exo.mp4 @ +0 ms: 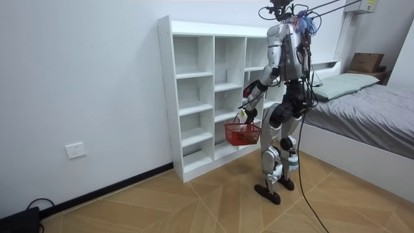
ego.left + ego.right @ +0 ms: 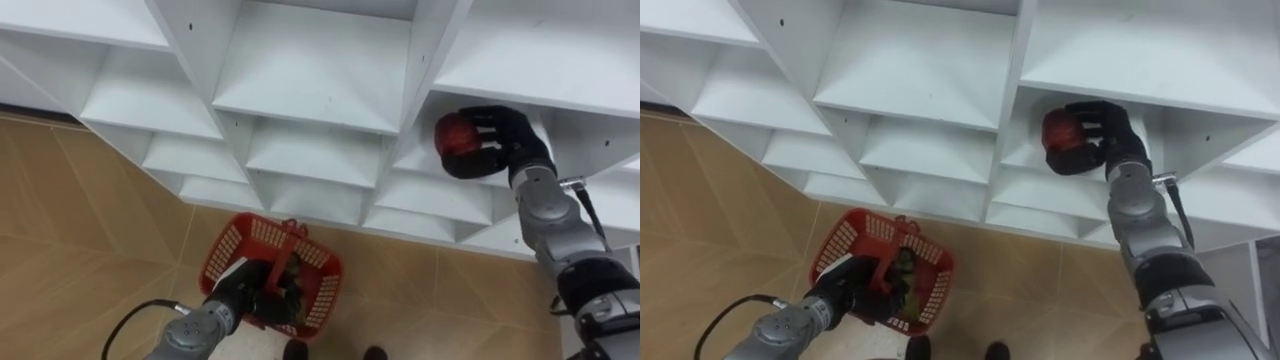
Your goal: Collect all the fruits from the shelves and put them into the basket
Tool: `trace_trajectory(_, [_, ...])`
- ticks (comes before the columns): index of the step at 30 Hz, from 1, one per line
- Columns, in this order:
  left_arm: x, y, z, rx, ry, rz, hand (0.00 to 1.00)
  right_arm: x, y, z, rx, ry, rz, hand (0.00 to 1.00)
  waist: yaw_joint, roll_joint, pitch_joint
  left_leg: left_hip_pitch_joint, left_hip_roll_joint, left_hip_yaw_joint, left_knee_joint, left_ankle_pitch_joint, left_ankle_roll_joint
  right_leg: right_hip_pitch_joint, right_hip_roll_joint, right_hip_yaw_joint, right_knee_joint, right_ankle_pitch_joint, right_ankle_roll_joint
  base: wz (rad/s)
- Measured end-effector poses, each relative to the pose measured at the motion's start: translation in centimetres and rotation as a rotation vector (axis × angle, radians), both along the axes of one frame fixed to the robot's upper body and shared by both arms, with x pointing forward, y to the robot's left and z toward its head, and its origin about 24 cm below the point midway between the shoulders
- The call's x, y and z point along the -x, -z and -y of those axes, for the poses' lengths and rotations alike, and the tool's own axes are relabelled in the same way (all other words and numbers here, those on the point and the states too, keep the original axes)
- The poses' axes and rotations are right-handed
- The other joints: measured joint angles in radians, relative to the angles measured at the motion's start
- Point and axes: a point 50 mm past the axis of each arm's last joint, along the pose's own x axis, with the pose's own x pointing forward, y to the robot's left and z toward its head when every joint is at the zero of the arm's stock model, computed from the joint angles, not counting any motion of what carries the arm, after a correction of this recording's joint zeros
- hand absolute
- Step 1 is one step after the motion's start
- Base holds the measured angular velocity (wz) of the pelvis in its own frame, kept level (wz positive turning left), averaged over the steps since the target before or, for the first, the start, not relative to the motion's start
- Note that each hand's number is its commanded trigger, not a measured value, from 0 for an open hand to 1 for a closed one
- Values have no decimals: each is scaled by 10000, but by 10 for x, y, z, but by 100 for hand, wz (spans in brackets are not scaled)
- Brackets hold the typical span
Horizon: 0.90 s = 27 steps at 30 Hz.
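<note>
At the upper right of the left eye view, the right robot hand (image 2: 505, 140) has its fingers curled round a red fruit (image 2: 457, 135) inside a compartment of the white closet (image 2: 310, 90) (in its right-hand column). At lower centre, the left robot hand (image 2: 248, 292) grips the handle of a red basket (image 2: 325, 285) hanging above the wooden floor (image 2: 60, 220).

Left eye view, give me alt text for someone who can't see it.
The right hand grips a red fruit in a white shelf compartment. Below, the left hand holds a red basket over the wooden floor.
</note>
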Motion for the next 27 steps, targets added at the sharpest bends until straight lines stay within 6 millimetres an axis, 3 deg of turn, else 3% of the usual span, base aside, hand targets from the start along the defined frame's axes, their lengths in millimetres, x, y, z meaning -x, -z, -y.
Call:
trace_trajectory(7, [2, 1, 0, 133, -15, -69, 100, 6, 8, -4, -203, -163, -169, 100, -268, 55, -46, 111, 9, 37, 17, 0, 0, 67, 7, 42, 25, 0, -1, 0])
trace_trajectory(10, [2, 1, 1, 306, -19, -95, 100, 13, 16, -6, -227, -341, -396, 100, -363, 108, -128, 257, 10, 49, 18, 0, 0, 229, 7, 33, -2, 0, 0, 0])
trace_trajectory(12, [5, 2, 1, 365, 42, -148, 100, 27, 31, -7, -367, -447, -860, 100, -383, 125, -240, 589, 13, 54, -40, -1, 0, 622, 29, 20, -163, -3, 5, 0])
trace_trajectory(17, [17, 8, -2, 350, -110, -413, 100, 57, 55, -9, -579, -887, -1635, 100, -479, 107, -408, 1308, -5, 117, -424, 1, -2, 1179, 41, 109, -340, -25, 41, -6])
trace_trajectory(24, [28, 14, -6, 327, -265, -704, 100, 73, 62, -31, -1025, -1595, -1647, 100, -885, -57, -512, 2170, 0, 307, -809, 28, -1, 1913, 127, 321, -605, -28, 78, -8])
trace_trajectory(27, [27, 12, -4, 388, -208, -618, 100, 83, 67, -37, -1105, -1974, -1826, 100, -966, -80, -512, 2537, 9, 308, -898, 24, -4, 2382, 179, 307, -893, 2, 118, 4])
